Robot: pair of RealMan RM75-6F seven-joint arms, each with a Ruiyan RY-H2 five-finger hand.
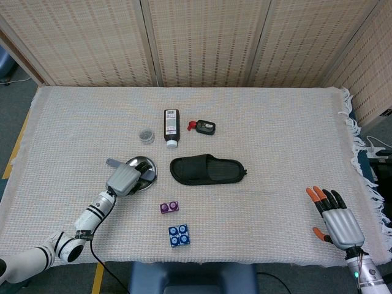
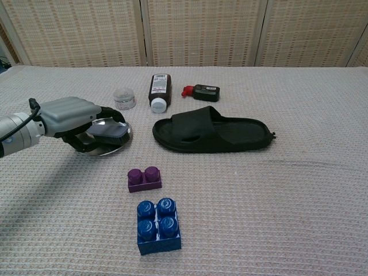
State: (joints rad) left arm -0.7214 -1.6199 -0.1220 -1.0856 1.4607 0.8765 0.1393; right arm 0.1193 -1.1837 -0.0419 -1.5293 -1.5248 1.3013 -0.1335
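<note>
While the right hand (image 1: 340,223) lies open and idle at the near edge of the surface (image 1: 275,122), the left hand (image 2: 73,114) is curled over the brush (image 2: 110,131) lying across the dish (image 2: 112,145), judged light and stiff, best taken by its handle.

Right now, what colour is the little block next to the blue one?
The little block is purple, just behind the blue block. It shows best in the chest view.

Table (image 1: 275,122) under a woven beige cloth. At centre, black slipper (image 1: 207,169); at nine o'clock of it, steel dish (image 1: 146,165). At eleven, brown bottle (image 1: 171,127), small jar (image 1: 146,135), black-and-red gadget (image 1: 203,127). At seven, purple brick (image 1: 169,207) and blue brick (image 1: 179,236).
</note>
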